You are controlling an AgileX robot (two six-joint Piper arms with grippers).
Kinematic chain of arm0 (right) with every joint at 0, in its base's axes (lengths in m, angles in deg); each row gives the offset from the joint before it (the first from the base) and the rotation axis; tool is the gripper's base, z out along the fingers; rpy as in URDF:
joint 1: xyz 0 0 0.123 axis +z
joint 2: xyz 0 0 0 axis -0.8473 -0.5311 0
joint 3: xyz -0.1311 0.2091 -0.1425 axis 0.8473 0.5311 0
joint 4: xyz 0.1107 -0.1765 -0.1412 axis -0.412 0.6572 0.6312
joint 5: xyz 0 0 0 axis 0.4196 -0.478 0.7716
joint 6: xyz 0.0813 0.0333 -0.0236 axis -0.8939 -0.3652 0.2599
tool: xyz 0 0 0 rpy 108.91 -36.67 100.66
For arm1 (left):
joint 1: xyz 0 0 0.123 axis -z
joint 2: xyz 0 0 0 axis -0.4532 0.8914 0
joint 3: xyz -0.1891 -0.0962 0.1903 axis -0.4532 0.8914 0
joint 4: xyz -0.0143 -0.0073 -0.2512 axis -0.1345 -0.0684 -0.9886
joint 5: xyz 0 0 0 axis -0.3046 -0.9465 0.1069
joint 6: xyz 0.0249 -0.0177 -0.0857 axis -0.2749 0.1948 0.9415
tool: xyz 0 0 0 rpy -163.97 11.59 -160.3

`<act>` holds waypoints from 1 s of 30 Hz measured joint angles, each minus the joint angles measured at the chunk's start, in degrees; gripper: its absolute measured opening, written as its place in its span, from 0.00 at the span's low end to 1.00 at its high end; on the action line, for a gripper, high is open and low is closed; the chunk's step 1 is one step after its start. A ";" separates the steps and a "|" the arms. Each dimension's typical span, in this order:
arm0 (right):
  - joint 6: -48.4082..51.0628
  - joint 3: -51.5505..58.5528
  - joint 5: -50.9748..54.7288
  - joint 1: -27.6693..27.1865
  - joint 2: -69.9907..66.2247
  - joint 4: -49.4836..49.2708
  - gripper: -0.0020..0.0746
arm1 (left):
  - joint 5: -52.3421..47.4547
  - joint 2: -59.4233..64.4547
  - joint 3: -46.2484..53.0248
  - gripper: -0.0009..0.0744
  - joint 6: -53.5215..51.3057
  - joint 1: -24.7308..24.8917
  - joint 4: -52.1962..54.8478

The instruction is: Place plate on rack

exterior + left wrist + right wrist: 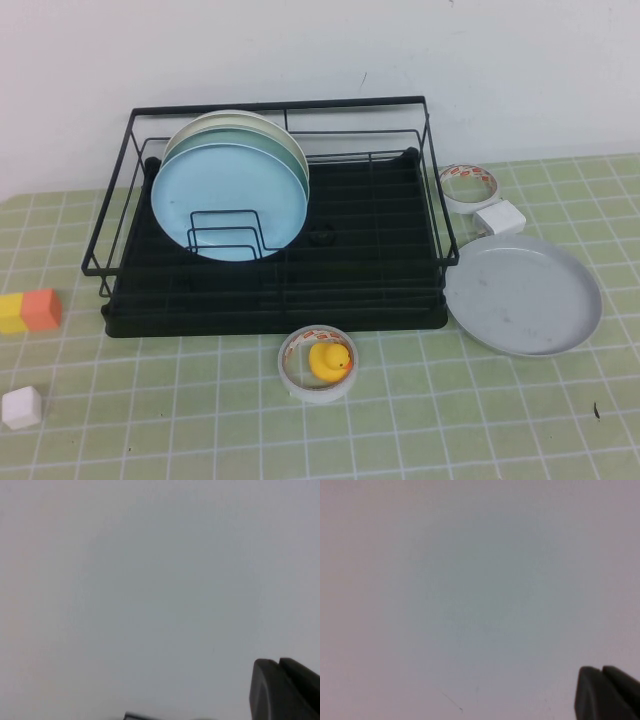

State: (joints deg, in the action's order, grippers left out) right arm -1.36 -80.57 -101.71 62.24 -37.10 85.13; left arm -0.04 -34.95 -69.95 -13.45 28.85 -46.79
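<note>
High view overlooks table (pixel 200 420); wrist views face blank wall.

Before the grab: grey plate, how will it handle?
The grey plate probably stays rigid; it lies flat beside the rack, so only its low raised rim offers a pinch. The matte surface may grip fairly well. Neither the left gripper nor the right gripper appears overhead.

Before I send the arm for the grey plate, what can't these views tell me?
- Left gripper: only a dark corner in left wrist view; absent from high view.
- Right gripper: same, right wrist view.
- Plates behind the light blue plate in the rack: mostly covered; count unclear.
</note>
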 joint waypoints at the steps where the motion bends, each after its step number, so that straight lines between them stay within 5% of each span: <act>1: 0.48 -0.86 1.83 0.00 0.00 -0.10 0.02 | -5.73 0.00 -1.86 0.01 0.44 0.00 1.19; 11: 7.43 -19.30 36.31 0.00 -5.62 -0.22 0.02 | -51.93 12.05 -23.47 0.01 0.92 0.00 7.56; 20: 7.10 -28.33 57.02 0.00 -30.44 -3.49 0.02 | -58.85 25.53 -25.30 0.01 1.02 0.00 7.07; 30: 8.70 -41.60 67.20 -0.20 -62.80 -9.28 0.02 | -58.98 27.94 -25.30 0.01 1.37 0.00 2.75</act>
State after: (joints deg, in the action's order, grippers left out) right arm 7.34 -122.17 -34.51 62.04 -99.90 75.85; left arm -59.03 -7.01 -95.25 -12.07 28.85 -44.04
